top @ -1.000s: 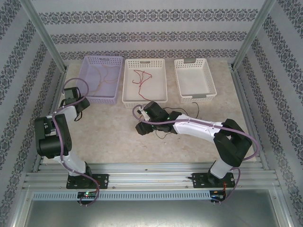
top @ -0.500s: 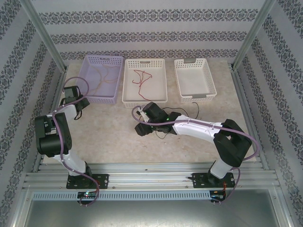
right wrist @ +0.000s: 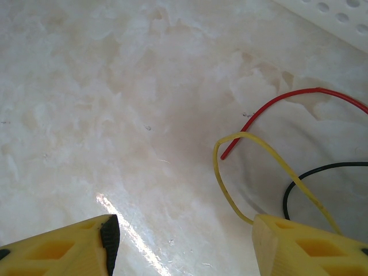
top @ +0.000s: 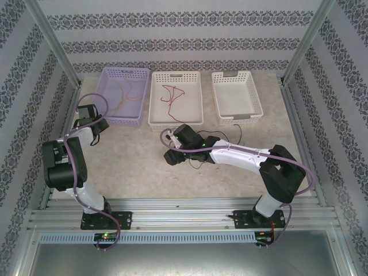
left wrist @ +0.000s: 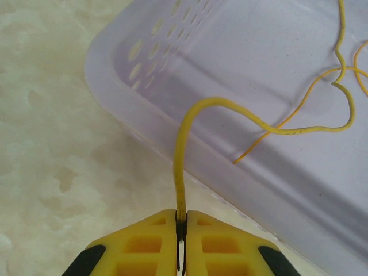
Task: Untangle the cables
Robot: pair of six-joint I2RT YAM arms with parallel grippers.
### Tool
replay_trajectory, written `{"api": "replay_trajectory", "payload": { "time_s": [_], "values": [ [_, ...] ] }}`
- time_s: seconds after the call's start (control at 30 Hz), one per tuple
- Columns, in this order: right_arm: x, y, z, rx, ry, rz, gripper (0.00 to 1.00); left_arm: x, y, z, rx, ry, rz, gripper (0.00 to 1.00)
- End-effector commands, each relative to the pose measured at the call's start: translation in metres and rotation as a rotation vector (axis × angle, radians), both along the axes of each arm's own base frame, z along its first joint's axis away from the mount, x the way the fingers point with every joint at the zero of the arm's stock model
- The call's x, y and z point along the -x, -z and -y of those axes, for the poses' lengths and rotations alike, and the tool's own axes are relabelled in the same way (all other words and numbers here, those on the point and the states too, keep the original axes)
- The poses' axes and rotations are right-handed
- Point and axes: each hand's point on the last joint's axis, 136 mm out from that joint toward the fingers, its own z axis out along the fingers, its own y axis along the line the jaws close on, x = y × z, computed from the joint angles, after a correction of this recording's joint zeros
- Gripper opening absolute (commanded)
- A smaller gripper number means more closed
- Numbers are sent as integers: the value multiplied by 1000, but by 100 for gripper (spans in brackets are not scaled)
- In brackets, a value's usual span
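My left gripper (left wrist: 181, 217) is shut on a yellow cable (left wrist: 183, 138) beside the near left corner of the purple basket (left wrist: 190, 155). The cable arcs up over the basket's rim and runs on inside it. From above, the left gripper (top: 99, 126) sits by that basket's front left corner (top: 109, 119). My right gripper (right wrist: 184, 236) stands open low over the table, with nothing between its fingers. A yellow cable loop (right wrist: 221, 172), a red cable end (right wrist: 259, 118) and a black cable (right wrist: 299, 181) lie just by its right finger. From above, the right gripper (top: 172, 155) is mid-table.
Three baskets line the back: the purple one with tan cable (top: 123, 95), a middle white basket (top: 175, 122) with a red cable (top: 171, 95), and a right white basket (top: 238, 117). Thin black cables (top: 198, 162) lie under the right forearm.
My right gripper has edged slightly to the left. The left arm has hardly moved, and its jaws have come together on the yellow cable.
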Motion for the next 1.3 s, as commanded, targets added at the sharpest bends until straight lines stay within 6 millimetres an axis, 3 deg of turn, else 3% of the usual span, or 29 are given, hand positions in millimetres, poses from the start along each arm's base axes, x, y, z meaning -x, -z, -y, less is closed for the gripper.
{"api": "replay_trajectory", "payload": {
  "time_s": [0.0, 0.27, 0.83, 1.07, 1.27],
  "values": [
    [2, -16, -5, -34, -7, 24, 63, -7, -7, 5, -24, 33, 14, 7],
    [2, -19, -4, -41, -7, 30, 63, -3, -11, 12, -28, 46, 11, 0],
    [6, -24, -6, -72, -13, 18, 63, 25, -46, 32, -14, 48, 53, 0],
    [8, -25, -5, -81, -12, 18, 63, 13, -83, 41, 19, 76, 114, 0],
    [9, -26, -5, -82, -15, 19, 63, -3, -88, 47, 75, 65, 41, 0]
  ]
}}
